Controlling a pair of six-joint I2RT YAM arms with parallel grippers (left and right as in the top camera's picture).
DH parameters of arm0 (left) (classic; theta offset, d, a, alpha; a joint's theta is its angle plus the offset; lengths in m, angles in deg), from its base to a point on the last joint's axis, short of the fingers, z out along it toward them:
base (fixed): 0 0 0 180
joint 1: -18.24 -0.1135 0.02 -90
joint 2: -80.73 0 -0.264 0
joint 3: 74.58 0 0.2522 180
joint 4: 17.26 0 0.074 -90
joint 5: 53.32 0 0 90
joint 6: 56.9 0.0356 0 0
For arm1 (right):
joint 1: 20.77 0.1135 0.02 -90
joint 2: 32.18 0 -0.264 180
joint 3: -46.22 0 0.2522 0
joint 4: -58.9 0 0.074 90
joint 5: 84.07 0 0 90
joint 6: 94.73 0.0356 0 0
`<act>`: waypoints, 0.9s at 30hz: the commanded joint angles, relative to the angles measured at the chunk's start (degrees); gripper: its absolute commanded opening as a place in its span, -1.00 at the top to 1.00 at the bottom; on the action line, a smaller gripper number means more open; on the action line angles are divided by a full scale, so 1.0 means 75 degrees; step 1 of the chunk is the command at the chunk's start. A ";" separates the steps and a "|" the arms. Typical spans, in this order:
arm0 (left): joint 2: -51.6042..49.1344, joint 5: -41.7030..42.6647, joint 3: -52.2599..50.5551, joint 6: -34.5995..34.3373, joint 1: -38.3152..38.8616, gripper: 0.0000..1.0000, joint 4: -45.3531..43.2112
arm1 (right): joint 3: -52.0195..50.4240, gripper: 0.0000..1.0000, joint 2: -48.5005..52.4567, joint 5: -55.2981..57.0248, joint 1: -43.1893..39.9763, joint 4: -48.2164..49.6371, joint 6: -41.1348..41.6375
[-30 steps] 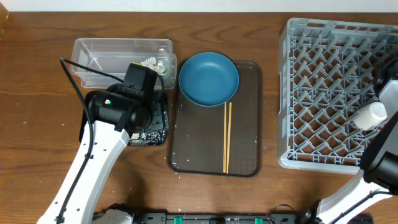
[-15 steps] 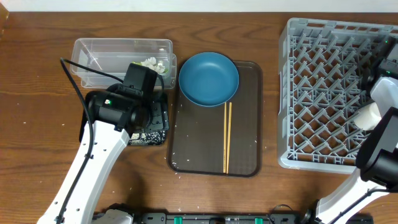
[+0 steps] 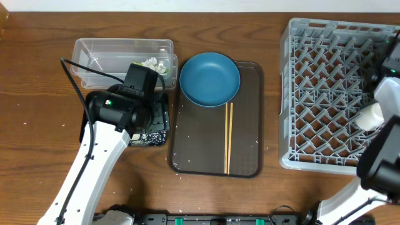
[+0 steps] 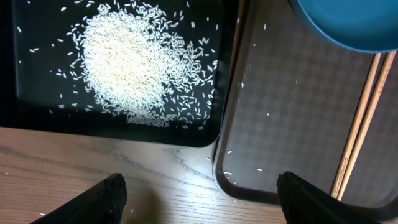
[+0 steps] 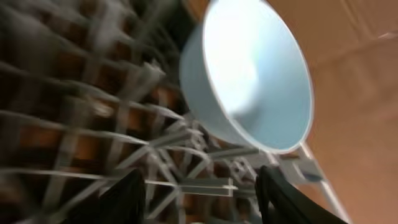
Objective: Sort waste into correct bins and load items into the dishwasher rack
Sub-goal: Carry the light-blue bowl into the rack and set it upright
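Note:
In the left wrist view my left gripper (image 4: 205,200) hangs open and empty above the wood. It is just in front of the black tray (image 4: 25,118), which holds a heap of rice (image 4: 134,65). The blue dish (image 3: 209,78) and the chopsticks (image 3: 228,137) lie on the brown tray (image 3: 247,156). My right gripper (image 5: 202,194) is open over the grey rack (image 3: 325,94), its jaws apart from the white bowl (image 5: 249,74). That white bowl (image 3: 372,115) rests tilted on its side among the pegs at the rack's right edge. A crumpled tissue (image 3: 153,62) lies in the clear tub (image 3: 100,50).
The left arm (image 3: 115,112) covers most of the black tray from above, with its cable looping to the left. The right arm (image 3: 390,94) stands over the rack's right side. A few rice grains are scattered on the brown tray (image 4: 280,124) and on the wood.
My right gripper has gone from shut to open, while the white bowl stays in the rack. The right wrist has shifted slightly back. The left arm has not moved.

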 commanded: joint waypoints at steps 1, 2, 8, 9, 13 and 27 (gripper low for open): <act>-0.0058 -0.0061 -0.0032 -0.0108 -0.0012 -0.61 0.0023 | 0.0038 -0.14 -0.1043 -0.2092 -0.0358 -0.0038 0.0560; -0.0058 -0.0061 -0.0032 -0.0108 -0.0012 -0.61 0.0023 | 0.0038 -0.14 -0.1207 -0.2390 -0.0466 -0.0038 0.0659; -0.0058 -0.0038 -0.0032 -0.0163 -0.0012 -0.61 0.0023 | 0.0038 -0.06 -0.1667 -0.3086 -0.1405 -0.0312 0.2025; -0.0058 -0.0038 -0.0032 -0.0163 -0.0012 -0.61 0.0023 | 0.0038 -0.05 -0.1649 -0.3150 -0.1582 -0.0425 0.2288; -0.0058 -0.0038 -0.0032 -0.0163 -0.0012 -0.61 0.0023 | 0.0038 -0.11 -0.1501 -0.3692 -0.2326 -0.0606 0.3389; -0.0058 -0.0038 -0.0032 -0.0163 -0.0012 -0.61 0.0023 | 0.0038 -0.02 -0.0181 -0.5861 -0.3558 -0.0087 0.4459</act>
